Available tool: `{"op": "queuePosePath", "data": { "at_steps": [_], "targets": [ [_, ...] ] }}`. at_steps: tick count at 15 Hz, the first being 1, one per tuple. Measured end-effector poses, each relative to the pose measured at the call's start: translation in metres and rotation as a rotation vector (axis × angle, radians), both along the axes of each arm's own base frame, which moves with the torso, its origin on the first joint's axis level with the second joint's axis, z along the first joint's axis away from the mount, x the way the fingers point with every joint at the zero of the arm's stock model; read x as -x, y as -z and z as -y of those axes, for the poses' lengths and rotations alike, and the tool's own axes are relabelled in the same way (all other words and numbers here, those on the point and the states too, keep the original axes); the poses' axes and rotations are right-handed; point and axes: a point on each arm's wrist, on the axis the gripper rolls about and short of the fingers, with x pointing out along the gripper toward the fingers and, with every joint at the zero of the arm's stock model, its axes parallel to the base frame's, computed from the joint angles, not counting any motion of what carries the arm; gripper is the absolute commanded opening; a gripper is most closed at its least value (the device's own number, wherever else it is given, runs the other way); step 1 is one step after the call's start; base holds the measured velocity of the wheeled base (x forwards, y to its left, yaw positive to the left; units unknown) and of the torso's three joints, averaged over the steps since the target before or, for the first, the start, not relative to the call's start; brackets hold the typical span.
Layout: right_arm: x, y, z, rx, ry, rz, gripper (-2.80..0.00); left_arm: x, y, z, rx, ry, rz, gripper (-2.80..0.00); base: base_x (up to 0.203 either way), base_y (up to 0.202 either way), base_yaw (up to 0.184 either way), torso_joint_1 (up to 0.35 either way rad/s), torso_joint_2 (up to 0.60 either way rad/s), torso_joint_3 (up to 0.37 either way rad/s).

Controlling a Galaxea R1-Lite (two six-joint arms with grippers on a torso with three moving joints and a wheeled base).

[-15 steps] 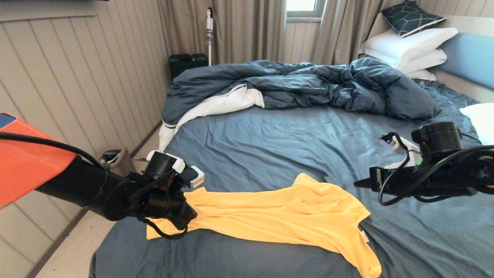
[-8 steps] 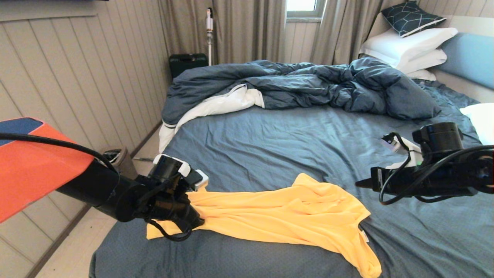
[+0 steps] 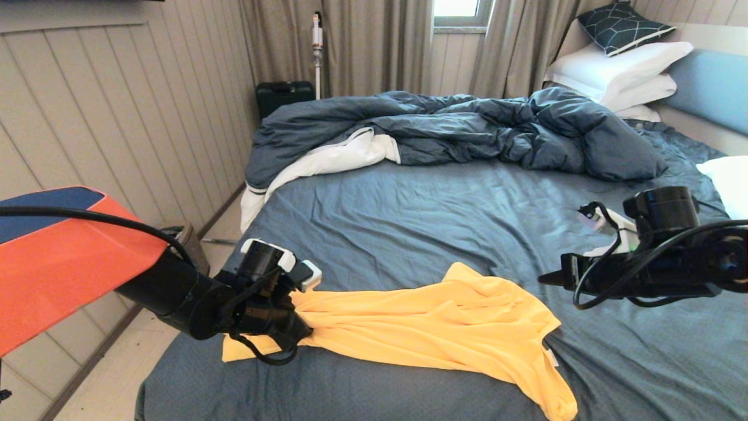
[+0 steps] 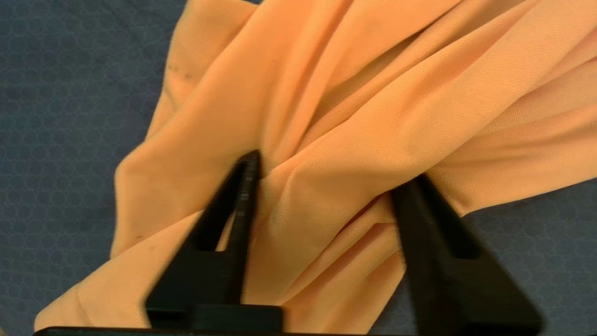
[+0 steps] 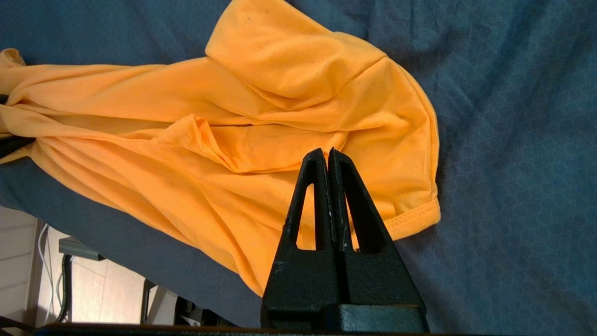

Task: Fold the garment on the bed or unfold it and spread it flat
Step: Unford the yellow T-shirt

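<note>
**A:** Beige wall panels, drawn curtains, and the bed (image 3: 409,204) filling most of the room. How far along would you say it is?

**B:** Early, I'd judge. The garment (image 3: 421,333) lies on the sheet near the foot edge, bunched into a long rope of pleats rather than spread or folded. One sleeve points toward the front edge.

**A:** And the arms?

**B:** The left pincer (image 4: 326,186) sits at the shirt's left end with its fingers parted, a thick wad of yellow cloth between them. Whether they actually pinch it or only straddle it, I cannot tell. The right pincer (image 5: 329,158) is closed on nothing and hovers above the sleeve end without touching the cloth.

**A:** So what remains?

**B:** Nearly everything: opening the pleats out, finding the hem and shoulders, laying it flat or folding it.

**A:** Anything you can't make out?

**B:** The left pincer's tips are buried behind its own wrist in the head view. The hem and the second sleeve are lost in the folds. The rumpled duvet (image 3: 456,128) covers the far half of the bed, and the pillows (image 3: 619,70) are partly cut off.
</note>
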Motion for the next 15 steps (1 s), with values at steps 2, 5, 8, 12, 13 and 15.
{"op": "queuePosePath", "data": {
  "at_steps": [2, 5, 8, 12, 13, 15],
  "targets": [
    [0.0, 0.0, 0.0, 0.0, -0.001, -0.001, -2.8, 0.001, -0.001, 0.0, 0.0, -0.001, 0.001, -2.8, 0.0, 0.0, 0.0, 0.0, 0.0, 0.0],
    [0.0, 0.001, 0.0, 0.0, 0.0, -0.005, -2.8, 0.006, -0.009, -0.003, 0.002, -0.001, 0.011, -2.8, 0.0, 0.0, 0.0, 0.0, 0.0, 0.0],
    [-0.001, 0.002, 0.0, 0.0, 0.0, -0.006, -2.8, 0.013, -0.021, -0.007, 0.011, 0.0, 0.032, -2.8, 0.0, 0.0, 0.0, 0.0, 0.0, 0.0],
    [-0.002, 0.004, 0.0, 0.001, 0.001, -0.012, -2.8, 0.034, -0.024, -0.015, 0.0, 0.01, 0.016, -2.8, 0.0, 0.0, 0.0, 0.0, 0.0, 0.0],
    [-0.003, 0.004, 0.0, 0.002, 0.002, -0.013, -2.8, 0.041, -0.023, -0.015, -0.006, 0.02, 0.005, -2.8, 0.0, 0.0, 0.0, 0.0, 0.0, 0.0],
    [-0.003, 0.005, 0.0, 0.001, 0.002, -0.016, -2.8, 0.058, -0.018, -0.012, -0.019, 0.053, -0.024, -2.8, 0.0, 0.0, 0.0, 0.0, 0.0, 0.0]
  ]
}}
